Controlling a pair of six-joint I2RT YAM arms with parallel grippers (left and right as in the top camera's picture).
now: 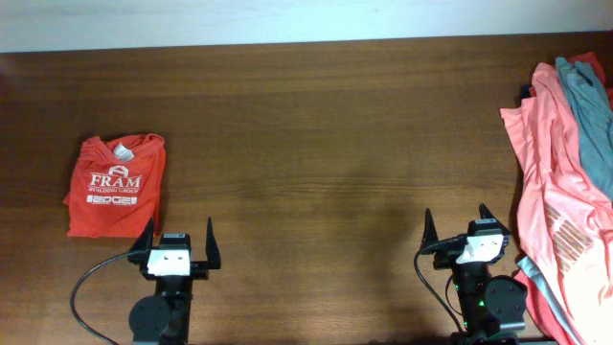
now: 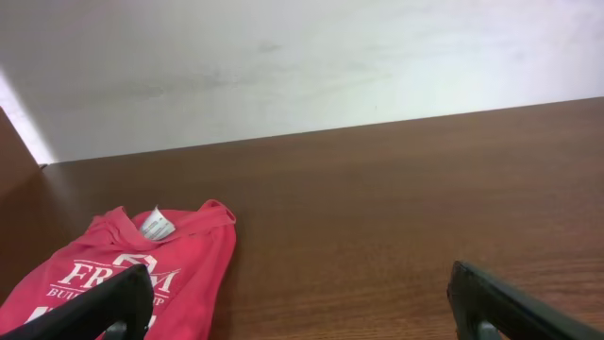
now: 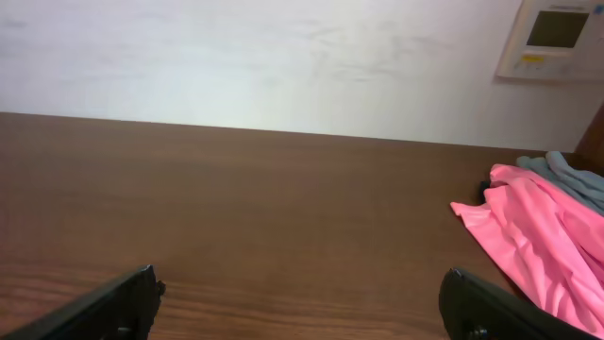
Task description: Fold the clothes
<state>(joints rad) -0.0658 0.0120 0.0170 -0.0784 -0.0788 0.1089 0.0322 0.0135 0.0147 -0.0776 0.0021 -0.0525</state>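
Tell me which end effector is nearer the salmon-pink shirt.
Right. The right end effector is just beside the salmon-pink shirt; the left end effector is far across the table.

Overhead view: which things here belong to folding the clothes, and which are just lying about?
For the job:
- salmon-pink T-shirt, unfolded, at the right edge of the table
- grey-blue shirt, in the same heap

Just lying about:
- red FRAM shirt, already folded, on the left
- wall panel, behind the table

Bare table (image 1: pixel 316 144) between red shirt (image 1: pixel 115 184) and clothes (image 1: pixel 557 177)
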